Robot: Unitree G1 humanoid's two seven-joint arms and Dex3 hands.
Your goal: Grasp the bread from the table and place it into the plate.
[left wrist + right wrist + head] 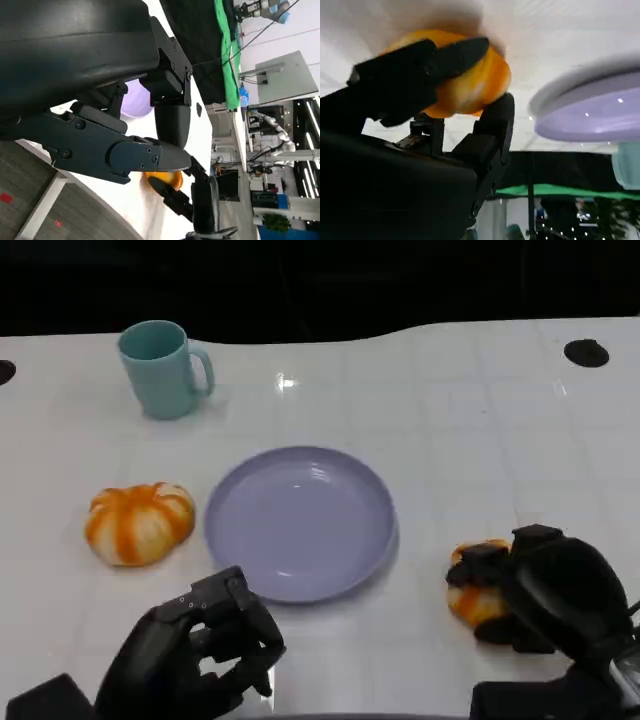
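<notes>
The round orange-and-white glazed bread roll lies on the white table just right of the lavender round plate, clasped by the right hand. The left hand, fingers curled around nothing, hovers near the plate's front edge.

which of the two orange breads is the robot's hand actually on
The bread right of the purple plate, with the right hand wrapped around it. The other bread, left of the plate, lies untouched.
</notes>
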